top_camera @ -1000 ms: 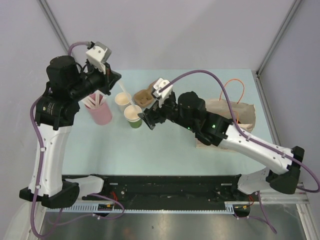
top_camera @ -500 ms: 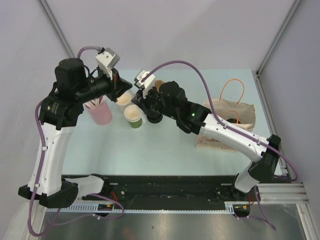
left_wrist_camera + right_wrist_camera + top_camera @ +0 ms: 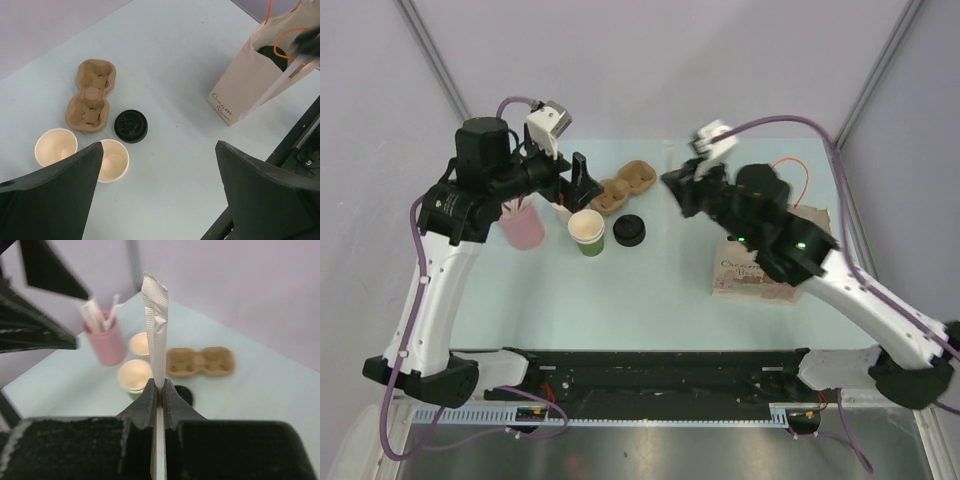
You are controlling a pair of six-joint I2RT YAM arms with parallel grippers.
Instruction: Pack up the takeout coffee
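- The green-sided paper cup (image 3: pixel 587 232) and the white-sided paper cup (image 3: pixel 56 146) stand open, side by side, on the pale blue table (image 3: pixel 660 290), neither with a lid on.
- One round black plastic lid (image 3: pixel 629 230) lies flat on the table just beside the green-sided cup. I can't pick out a second lid for certain. There is something dark inside the mouth of the bag, but I can't tell what it is.
- The brown moulded-pulp two-cup carrier (image 3: pixel 623 187) sits near the cups with both wells empty.
- The tan paper bag with orange cord handles (image 3: pixel 760 270) stands well apart on the right, with neither cup in it.
- The right gripper (image 3: pixel 157 387) is pinched tight on a white paper-wrapped straw (image 3: pixel 156 325), held upright above the table, between the cups and the bag.
- The left gripper (image 3: pixel 160 150) hangs over the cups with its fingers spread wide, holding nothing. The pink cup of white straws (image 3: pixel 520 225) is just behind it.
- My read is that this is a late stage. Getting the straw into the bag looks to be next.
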